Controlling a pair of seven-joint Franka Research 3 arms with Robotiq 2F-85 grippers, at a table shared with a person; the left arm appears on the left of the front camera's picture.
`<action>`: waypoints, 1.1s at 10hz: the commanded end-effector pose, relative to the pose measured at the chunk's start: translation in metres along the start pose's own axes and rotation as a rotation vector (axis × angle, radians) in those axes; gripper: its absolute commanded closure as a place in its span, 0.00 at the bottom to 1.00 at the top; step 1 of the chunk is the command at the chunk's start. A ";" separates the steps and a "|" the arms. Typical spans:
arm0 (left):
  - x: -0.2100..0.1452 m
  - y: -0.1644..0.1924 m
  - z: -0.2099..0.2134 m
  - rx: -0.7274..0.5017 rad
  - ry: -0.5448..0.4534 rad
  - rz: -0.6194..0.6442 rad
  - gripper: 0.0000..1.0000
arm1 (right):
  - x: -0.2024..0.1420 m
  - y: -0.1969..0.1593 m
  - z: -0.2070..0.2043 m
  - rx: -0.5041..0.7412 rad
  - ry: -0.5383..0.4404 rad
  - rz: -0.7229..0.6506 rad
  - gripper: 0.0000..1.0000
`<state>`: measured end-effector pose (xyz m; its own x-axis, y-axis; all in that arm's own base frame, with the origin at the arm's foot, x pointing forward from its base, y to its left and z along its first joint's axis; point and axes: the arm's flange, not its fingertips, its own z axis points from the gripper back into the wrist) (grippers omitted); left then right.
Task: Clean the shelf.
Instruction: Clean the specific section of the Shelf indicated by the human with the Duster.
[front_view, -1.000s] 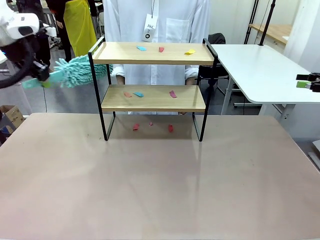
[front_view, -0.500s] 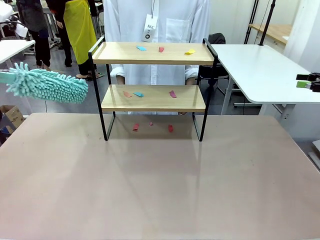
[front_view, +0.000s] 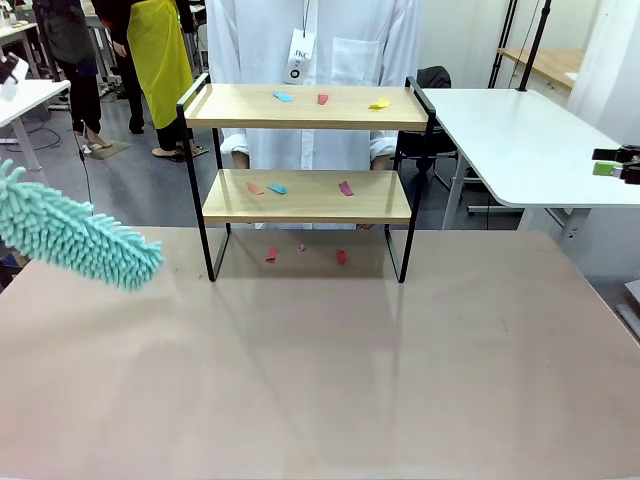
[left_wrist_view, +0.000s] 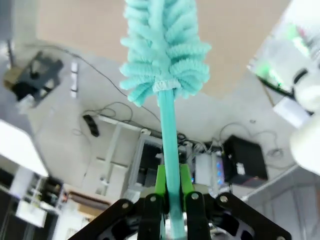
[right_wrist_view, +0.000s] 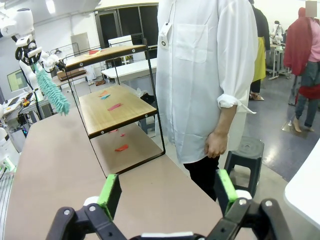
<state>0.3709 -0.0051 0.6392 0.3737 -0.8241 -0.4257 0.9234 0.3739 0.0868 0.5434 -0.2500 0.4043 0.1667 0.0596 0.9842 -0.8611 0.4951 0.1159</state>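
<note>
The shelf (front_view: 305, 195) stands at the table's far middle, with coloured paper scraps (front_view: 323, 98) on its top board, on its lower board (front_view: 277, 188) and on the table under it (front_view: 272, 254). A teal fluffy duster (front_view: 82, 241) hangs tilted at the far left, clear of the shelf and just above the table. My left gripper (left_wrist_view: 170, 194) is shut on the duster's handle (left_wrist_view: 169, 135). Off the table's right side, my right gripper (right_wrist_view: 167, 192) is open with nothing in it; it also appears as a small shape, the right gripper (front_view: 608, 162). The right wrist view looks along the shelf (right_wrist_view: 115, 107) from its end.
A person in a white coat (front_view: 312, 40) stands right behind the shelf, one hand (right_wrist_view: 215, 145) hanging beside it. A white side table (front_view: 520, 140) is at the right. The brown table (front_view: 320, 370) in front of the shelf is bare.
The duster has swung down and to the left, away from the shelf's left rail, to just above the table. The left arm has left the front view. The right gripper has stayed still.
</note>
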 end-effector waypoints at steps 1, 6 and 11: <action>0.001 -0.017 -0.002 0.006 0.029 -0.216 0.87 | 0.003 0.001 -0.001 0.002 -0.002 0.005 0.00; 0.022 -0.022 -0.015 -0.047 0.041 -0.301 0.87 | 0.003 0.001 -0.001 0.002 -0.002 0.005 0.00; 0.022 -0.022 -0.015 -0.047 0.041 -0.301 0.87 | 0.003 0.001 -0.001 0.002 -0.002 0.005 0.00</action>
<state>0.3589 -0.0248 0.6117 0.0727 -0.8836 -0.4626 0.9862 0.1328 -0.0987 0.5434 -0.2500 0.4043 0.1667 0.0596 0.9842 -0.8611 0.4951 0.1158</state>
